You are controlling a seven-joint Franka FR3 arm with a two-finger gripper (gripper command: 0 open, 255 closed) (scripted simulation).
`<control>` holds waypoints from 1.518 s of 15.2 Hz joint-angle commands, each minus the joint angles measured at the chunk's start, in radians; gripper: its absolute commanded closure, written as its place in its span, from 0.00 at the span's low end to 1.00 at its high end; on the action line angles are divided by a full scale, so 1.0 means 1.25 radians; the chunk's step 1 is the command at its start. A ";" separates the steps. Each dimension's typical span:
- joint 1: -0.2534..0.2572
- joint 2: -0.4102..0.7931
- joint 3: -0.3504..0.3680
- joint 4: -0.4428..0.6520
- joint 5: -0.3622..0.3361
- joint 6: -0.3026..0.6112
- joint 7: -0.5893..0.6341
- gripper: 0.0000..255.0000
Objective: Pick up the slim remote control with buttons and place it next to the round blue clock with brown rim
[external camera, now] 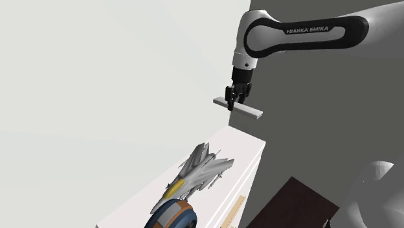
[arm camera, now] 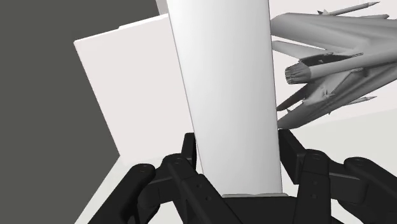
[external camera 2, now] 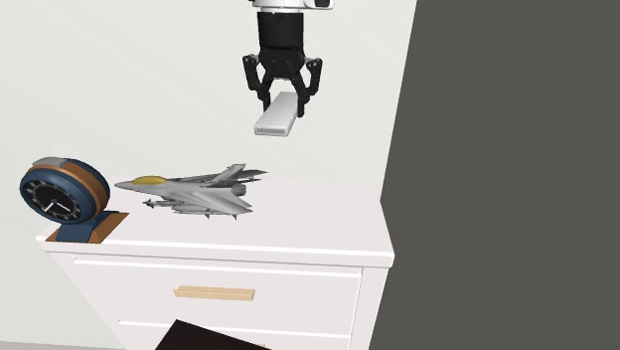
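Remote (arm camera: 229,95) tight between fingers (arm camera: 180,167), high above dresser (external camera 2: 298,234).

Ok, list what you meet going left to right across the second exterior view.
clock → jet → remote → dark wall

My all-black gripper (external camera 2: 283,99) has a dull, faintly shiny finish. The slim off-white remote (arm camera: 229,95) in my jaws looks smooth and matt. The grey model jet (external camera 2: 194,194) has a soft metallic sheen. The round blue clock (external camera 2: 60,194) has a brown, wood-toned rim, and the white dresser (external camera 2: 298,244) is smooth.
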 commanded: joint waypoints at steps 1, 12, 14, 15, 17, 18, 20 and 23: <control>0.015 -0.002 0.022 0.001 0.004 -0.002 0.037 1.00; 0.103 0.068 0.150 0.078 0.017 -0.003 0.251 1.00; 0.119 0.091 0.172 0.104 0.014 -0.006 0.290 1.00; 0.128 0.104 0.183 0.119 0.012 -0.007 0.310 1.00; 0.145 0.132 0.204 0.151 0.006 -0.011 0.350 1.00; 0.154 0.148 0.214 0.169 0.002 -0.013 0.370 1.00; 0.173 0.182 0.234 0.208 -0.007 -0.019 0.410 1.00; 0.205 0.239 0.260 0.277 -0.027 -0.033 0.469 1.00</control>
